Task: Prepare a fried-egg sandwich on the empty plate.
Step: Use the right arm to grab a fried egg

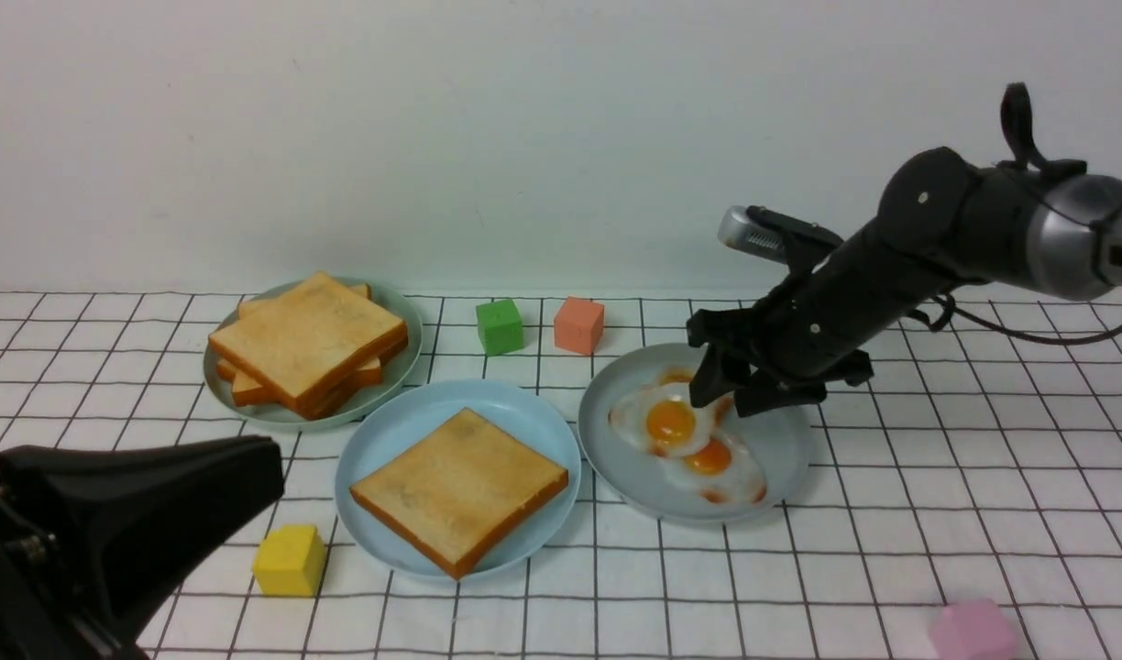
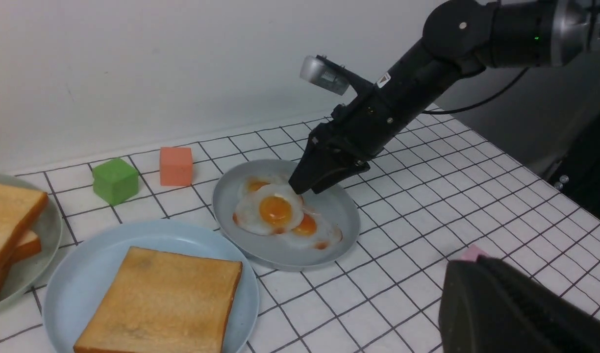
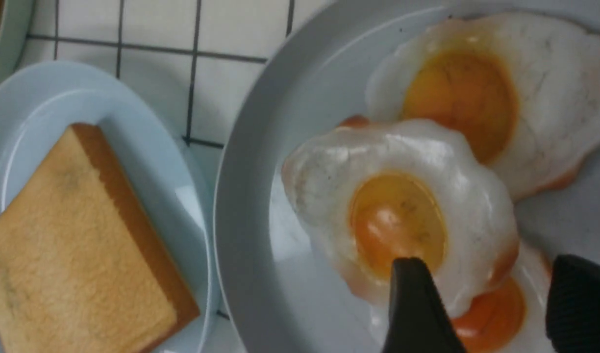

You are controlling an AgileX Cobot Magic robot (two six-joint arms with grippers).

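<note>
L gripper [image 1: 249, 472] nearest cam, jaws together, empty, parked high, clear of plates. Centre: blue plate [image 1: 378, 449] w/ one toast [image 1: 458, 486] as sandwich base, no egg yet. R gripper [image 1: 740, 394] over grey plate [image 1: 616, 463], jaws apart astride top egg [image 1: 671, 422] edge, prob. lined up to pinch it for the toast.

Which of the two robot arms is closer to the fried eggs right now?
The right. The right gripper hangs open just over the eggs on the grey plate; the left gripper sits far off, shut, near the yellow block.
</note>
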